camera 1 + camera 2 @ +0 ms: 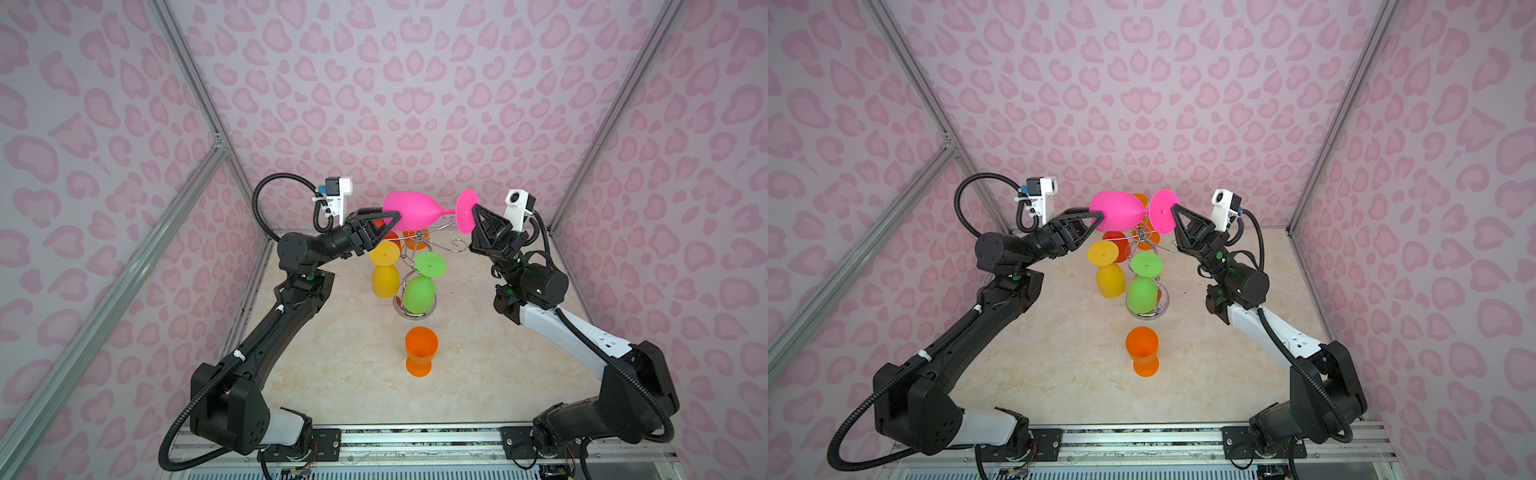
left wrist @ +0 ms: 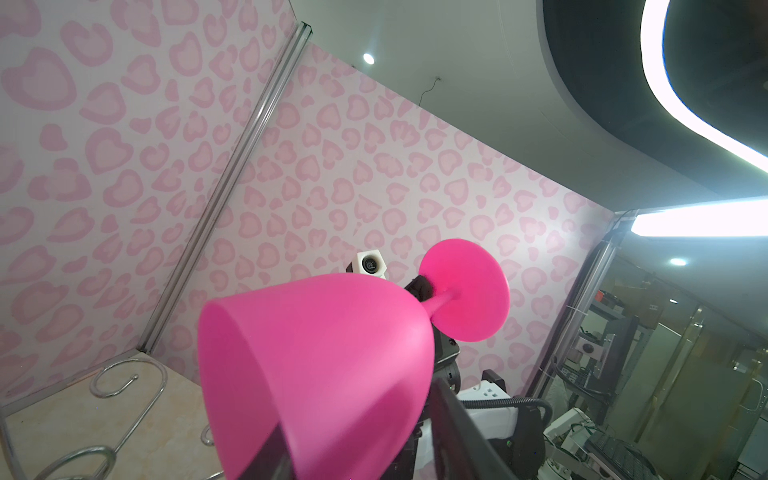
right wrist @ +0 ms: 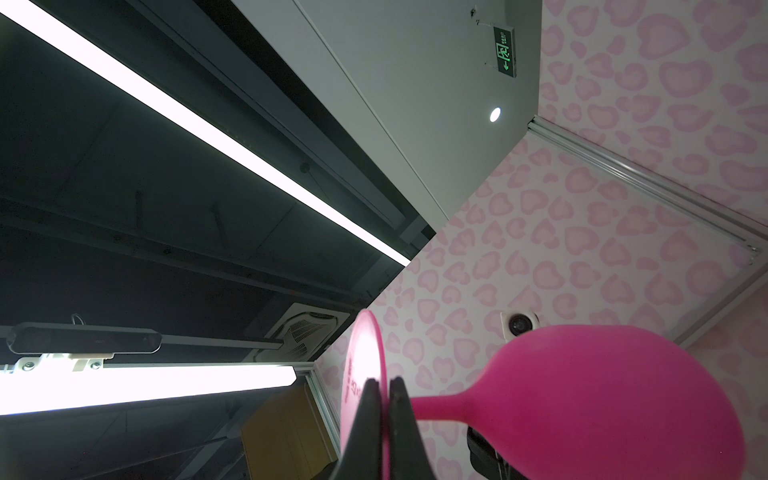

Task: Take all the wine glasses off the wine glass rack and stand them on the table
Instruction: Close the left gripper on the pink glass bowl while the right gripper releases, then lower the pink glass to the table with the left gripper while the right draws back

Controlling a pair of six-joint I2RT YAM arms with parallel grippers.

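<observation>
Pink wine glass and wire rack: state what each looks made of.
The pink wine glass looks like plastic: matte, evenly coloured, no glassy glints. The shiny wire rack seems metal, chrome-finished: thin bent wire, bright reflections on its round base.

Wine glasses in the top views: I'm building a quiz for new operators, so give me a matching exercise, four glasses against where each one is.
Glasses
1. pink glass
2. yellow glass
3. green glass
4. front orange glass

Places
a. upright on the table, in front of the rack
b. hanging bowl-down on the rack's left in both top views
c. on its side in the air, foot pinched by the right gripper
d. hanging bowl-down at the rack's front

Pairs: 1-c, 2-b, 3-d, 4-a
</observation>
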